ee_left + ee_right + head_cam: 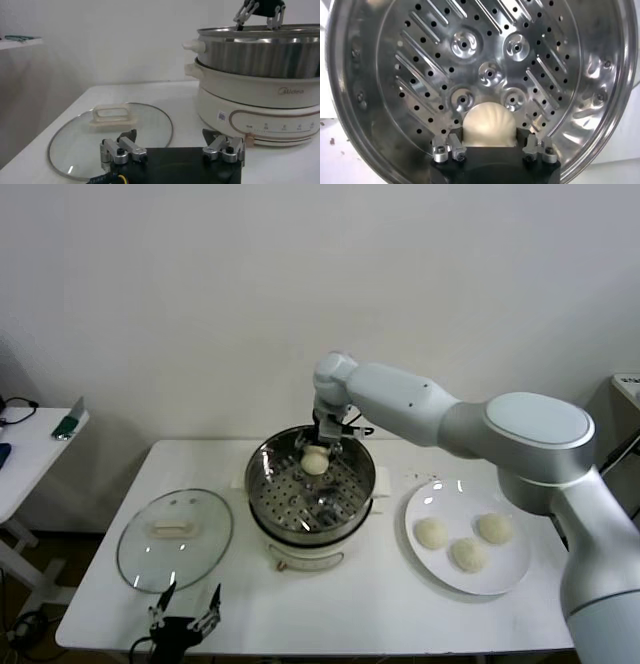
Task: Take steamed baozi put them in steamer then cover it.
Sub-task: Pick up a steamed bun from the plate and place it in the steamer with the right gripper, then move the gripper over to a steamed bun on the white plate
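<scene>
My right gripper (pixel 318 450) is opening to let go of one cream-white baozi (pixel 315 463) in the back part of the steamer (pixel 305 556). In the right wrist view the fingers (pixel 454 142) stand apart on both sides of the baozi (pixel 487 125) on the perforated tray (pixel 490 75). Three more baozi (pixel 431 532) (pixel 468 554) (pixel 494 527) lie on the white plate (pixel 500 582) to the right of the steamer. My left gripper (pixel 186 608) is open and empty, low at the table's front edge by the lid.
The glass lid (pixel 175 539) with a cream handle lies flat on the table to the left of the steamer; it also shows in the left wrist view (pixel 110 130), with the steamer (pixel 260 55) beyond. A side table stands at the far left.
</scene>
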Controlling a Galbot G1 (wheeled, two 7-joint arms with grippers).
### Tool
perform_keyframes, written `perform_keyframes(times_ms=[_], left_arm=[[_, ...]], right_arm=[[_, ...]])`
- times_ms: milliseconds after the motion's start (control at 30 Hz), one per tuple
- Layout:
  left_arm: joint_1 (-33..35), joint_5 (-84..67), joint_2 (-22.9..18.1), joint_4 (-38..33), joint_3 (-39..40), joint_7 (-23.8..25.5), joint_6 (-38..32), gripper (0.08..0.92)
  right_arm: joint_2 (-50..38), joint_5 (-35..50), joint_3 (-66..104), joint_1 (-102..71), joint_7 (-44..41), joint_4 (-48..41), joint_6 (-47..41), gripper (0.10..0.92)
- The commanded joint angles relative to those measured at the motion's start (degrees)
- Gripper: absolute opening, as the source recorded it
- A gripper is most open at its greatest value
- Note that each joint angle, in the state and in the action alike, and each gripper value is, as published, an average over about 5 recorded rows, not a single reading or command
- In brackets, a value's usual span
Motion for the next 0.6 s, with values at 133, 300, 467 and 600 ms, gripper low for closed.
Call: perform_keyframes(times_ms=[133,300,467,600], left_arm=[[0.28,0.57,-0.09,-0.69,0.18,0.04,0.15,0.823],[0.66,1.18,-0.09,-1.06,0.17,0.08,0.19,0.823],[0.78,1.39,-0.09,-1.32,0.27,0.12,0.33,0.823],[0.54,1.5,0.07,-1.23,0.53,0.29,0.26,0.823]], right_arm=[[-3.54,22.19,-7.16,10.61,-3.98,6.19,-1.15,0.821],[-9.39,41.76,-17.91,22.88,-10.69,11.36,-5.07,0.823],[-22.36,58.51,-28.46,32.13,-12.74,22.1,-25.15,0.823],[-32.87,59.08,-34.44,36.28,-8.18,31.4,-41.26,0.823]])
